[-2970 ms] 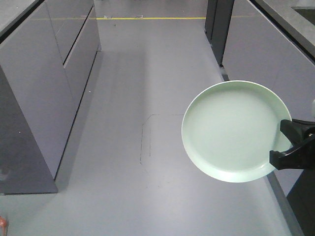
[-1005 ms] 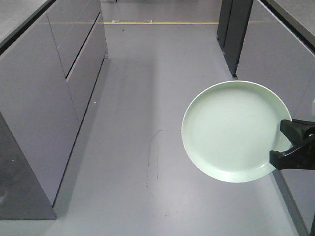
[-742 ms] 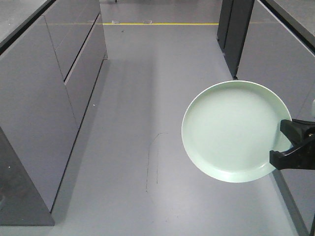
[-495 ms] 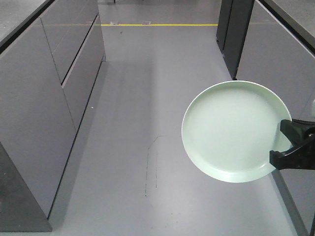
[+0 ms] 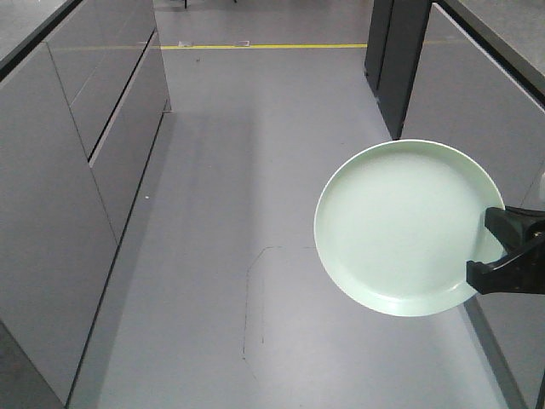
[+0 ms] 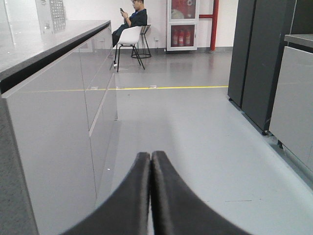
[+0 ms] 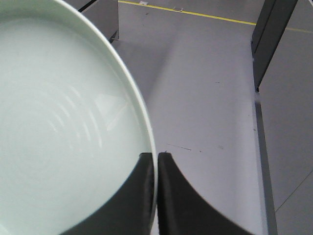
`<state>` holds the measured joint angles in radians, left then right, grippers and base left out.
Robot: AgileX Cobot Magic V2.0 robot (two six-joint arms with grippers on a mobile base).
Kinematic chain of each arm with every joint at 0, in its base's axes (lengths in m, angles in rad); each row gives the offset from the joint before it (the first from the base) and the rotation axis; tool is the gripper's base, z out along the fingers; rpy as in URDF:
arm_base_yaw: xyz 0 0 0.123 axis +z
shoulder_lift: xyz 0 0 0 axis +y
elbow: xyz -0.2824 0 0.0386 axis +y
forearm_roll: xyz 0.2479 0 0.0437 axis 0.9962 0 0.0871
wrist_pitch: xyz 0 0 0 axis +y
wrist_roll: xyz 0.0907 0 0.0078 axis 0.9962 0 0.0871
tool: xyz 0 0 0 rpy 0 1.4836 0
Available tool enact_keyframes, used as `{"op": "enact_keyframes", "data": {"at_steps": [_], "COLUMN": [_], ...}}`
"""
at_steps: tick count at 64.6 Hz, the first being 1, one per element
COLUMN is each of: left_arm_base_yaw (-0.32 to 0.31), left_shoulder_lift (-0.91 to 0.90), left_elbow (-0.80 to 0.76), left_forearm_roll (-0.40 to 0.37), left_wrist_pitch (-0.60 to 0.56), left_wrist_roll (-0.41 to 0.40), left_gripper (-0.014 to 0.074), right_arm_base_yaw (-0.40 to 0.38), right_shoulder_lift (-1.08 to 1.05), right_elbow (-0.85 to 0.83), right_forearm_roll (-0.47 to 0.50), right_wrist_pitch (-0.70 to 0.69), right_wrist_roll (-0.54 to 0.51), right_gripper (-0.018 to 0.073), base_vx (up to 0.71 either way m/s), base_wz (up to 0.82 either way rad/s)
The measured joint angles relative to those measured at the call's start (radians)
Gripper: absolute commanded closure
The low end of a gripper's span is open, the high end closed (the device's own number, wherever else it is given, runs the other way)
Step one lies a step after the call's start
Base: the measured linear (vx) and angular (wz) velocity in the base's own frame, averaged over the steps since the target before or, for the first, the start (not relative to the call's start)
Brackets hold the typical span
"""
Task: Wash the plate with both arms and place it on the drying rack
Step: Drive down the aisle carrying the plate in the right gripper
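While the right gripper (image 5: 491,249) pinches the pale mint-green plate (image 5: 400,226) by its rim, the plate hangs in the air above the grey floor (image 5: 255,170), touching nothing else. In the front-facing view the plate's hollow face is turned toward the camera and shows almost as a full circle. The black fingers clamp its lower right edge, one in front of the rim and one behind it. The right wrist view shows the same hold from close by: the plate (image 7: 63,122) fills the left half of the picture, and its thin rim runs down into the narrow slit between the two fingers of the right gripper (image 7: 155,161).

The left gripper (image 6: 150,161) carries nothing. Its two black fingers are pressed flat together, tips touching, and point along the aisle.

Grey cabinets (image 5: 60,187) line the left of the aisle, and a dark tall unit (image 5: 392,51) stands on the right. A yellow line (image 5: 255,46) crosses the floor farther on. Far beyond it, in the left wrist view, a person (image 6: 132,17) sits on a white chair (image 6: 129,36).
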<state>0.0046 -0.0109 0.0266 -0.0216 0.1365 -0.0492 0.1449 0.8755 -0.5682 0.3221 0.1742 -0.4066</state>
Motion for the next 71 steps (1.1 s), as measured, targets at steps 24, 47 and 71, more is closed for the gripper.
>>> {"op": "enact_keyframes", "data": {"at_steps": [24, 47, 71], "left_arm_base_yaw": [0.000, 0.000, 0.000], "left_shoulder_lift": [0.000, 0.000, 0.000], "left_elbow": [0.000, 0.000, 0.000], "left_forearm_roll": [0.000, 0.000, 0.000], "left_wrist_pitch": [0.000, 0.000, 0.000], "left_wrist_roll": [0.000, 0.000, 0.000], "left_gripper": [0.0602, 0.0602, 0.0602], "right_arm_base_yaw": [0.000, 0.000, 0.000], "right_shoulder_lift": [0.000, 0.000, 0.000], "right_elbow": [0.000, 0.000, 0.000], "right_forearm_roll": [0.000, 0.000, 0.000], "right_wrist_pitch": [0.000, 0.000, 0.001], "right_wrist_roll": [0.000, 0.000, 0.000], "right_gripper": [0.0569, 0.0569, 0.0569], "base_vx": [0.15, 0.14, 0.13], "base_wz": [-0.05, 0.00, -0.01]}}
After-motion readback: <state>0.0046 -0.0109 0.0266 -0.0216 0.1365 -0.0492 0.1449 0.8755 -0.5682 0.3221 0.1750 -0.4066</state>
